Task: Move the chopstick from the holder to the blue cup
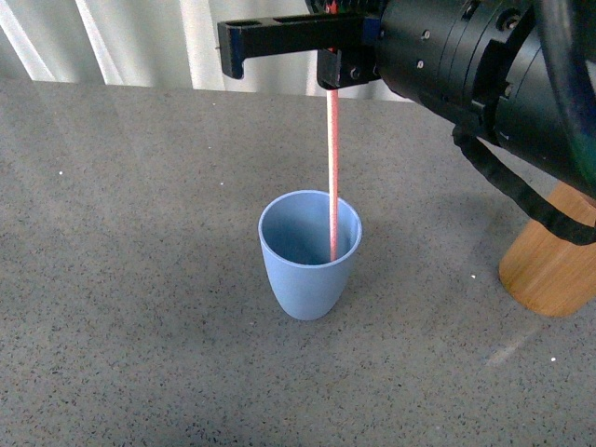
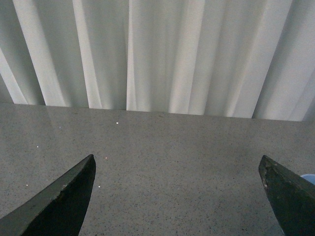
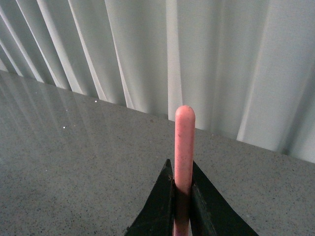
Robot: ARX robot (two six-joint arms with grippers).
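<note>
The blue cup [image 1: 309, 253] stands upright in the middle of the table. A pinkish-red chopstick [image 1: 332, 168] hangs straight down from my right gripper [image 1: 331, 65], which is shut on it near its upper end. The stick's lower end is inside the cup, close to the right side of the rim. In the right wrist view the chopstick [image 3: 184, 142] is pinched between the jaws of the right gripper [image 3: 182, 183], its rounded end sticking out past them. The orange-tan holder [image 1: 549, 265] stands to the right, partly hidden by the right arm. My left gripper [image 2: 177, 164] is open over bare table, holding nothing.
The grey speckled table [image 1: 140, 279] runs back to a white pleated curtain [image 1: 140, 37]. The bulky right arm and its black cable [image 1: 507, 182] fill the upper right of the front view, above the holder. A sliver of blue [image 2: 310, 178] shows beside one left finger.
</note>
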